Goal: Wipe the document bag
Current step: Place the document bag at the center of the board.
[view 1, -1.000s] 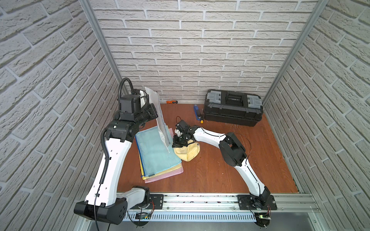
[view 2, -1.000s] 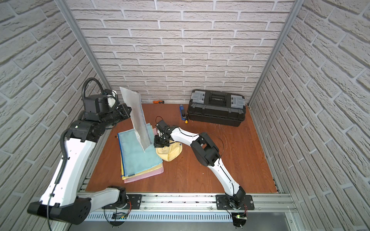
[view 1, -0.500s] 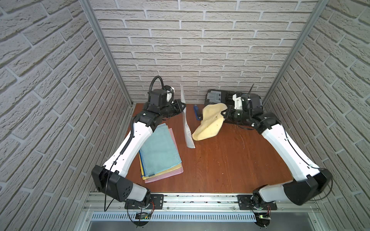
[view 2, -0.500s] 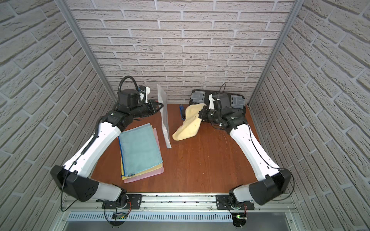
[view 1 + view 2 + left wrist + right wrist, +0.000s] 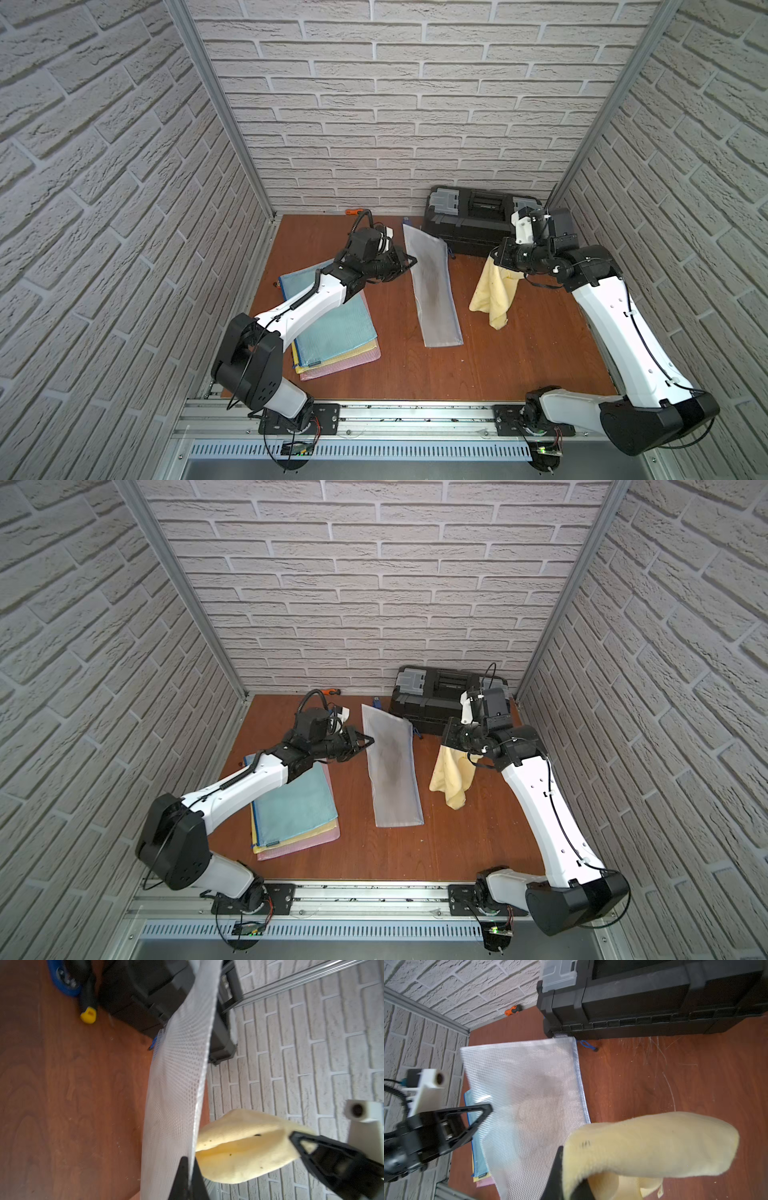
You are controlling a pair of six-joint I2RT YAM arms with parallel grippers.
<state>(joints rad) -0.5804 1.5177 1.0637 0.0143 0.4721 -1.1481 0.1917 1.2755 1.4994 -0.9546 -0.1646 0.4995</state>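
**Bag held up, cloth hanging clear of it**

Your left gripper (image 5: 410, 262) is clamped on one long edge of the white mesh document bag (image 5: 434, 291). The bag stands on a slant in the middle of the wooden worktop (image 5: 415, 374), with a dark smudge on its face. Your right gripper (image 5: 496, 258) is closed on a pale yellow cloth (image 5: 494, 297), which hangs beside the bag without touching it. The bag's far corner sits just by the black plastic toolbox (image 5: 469, 226). A stack of teal, yellow and pink mesh bags (image 5: 336, 328) lies under your left arm.

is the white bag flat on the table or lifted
Lifted: white bag stands tilted, its edge pinched by the left gripper.
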